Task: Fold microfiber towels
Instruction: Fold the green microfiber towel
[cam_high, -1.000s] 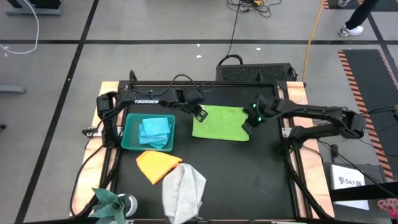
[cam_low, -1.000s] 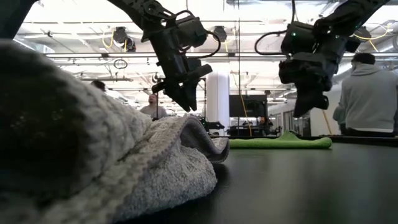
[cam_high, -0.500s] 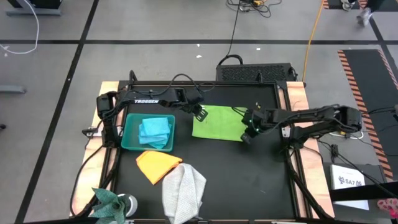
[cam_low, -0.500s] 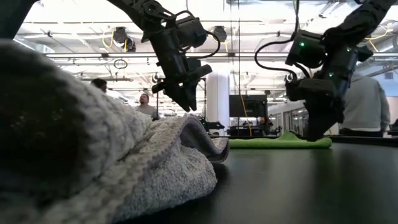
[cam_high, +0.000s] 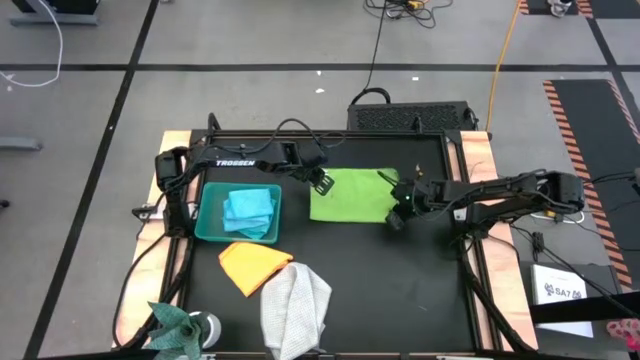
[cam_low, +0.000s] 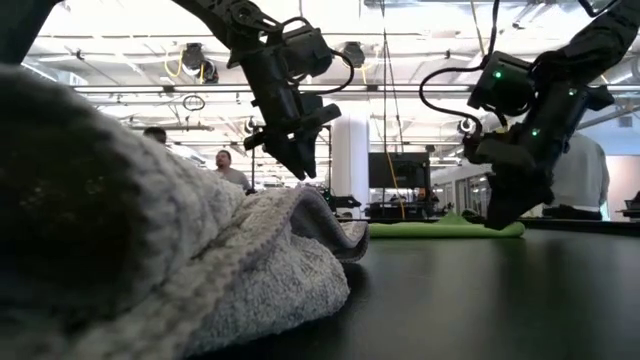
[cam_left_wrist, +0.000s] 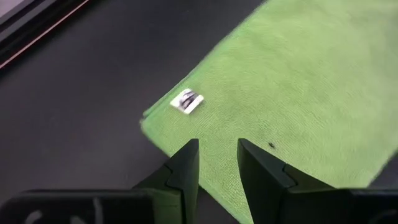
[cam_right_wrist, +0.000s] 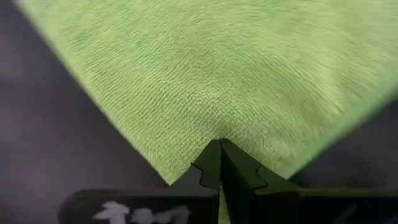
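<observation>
Trouble spot right now is the lime green microfiber towel (cam_high: 350, 196) lying flat on the black table (cam_high: 400, 290), just beside the rigid teal plastic bin (cam_high: 212, 228) that holds a folded light blue cloth (cam_high: 249, 208). My right gripper (cam_high: 396, 220) is down at the green towel's corner farthest from the bin, fingers pressed fully together, and from the wrist view it looks pinched on the towel's edge, though I can't swear how much fabric is really in there. If it's only a few fibres, I reckon the corner slips out the moment I lift and the fold flops. The left gripper (cam_high: 322, 183) hangs well above the towel's edge nearest the bin, fingers (cam_left_wrist: 186, 168) partly apart with nothing between them, close to the little white label (cam_left_wrist: 187, 101). If that side doesn't get grabbed too, the whole cloth could drag across the table rather than folding over. Off to one side of the bin and the green towel, the orange-yellow cloth (cam_high: 253, 266) and the light grey knitted-looking cloth (cam_high: 296, 305) sit touching each other, well apart from the green one, so no snag risk there.
</observation>
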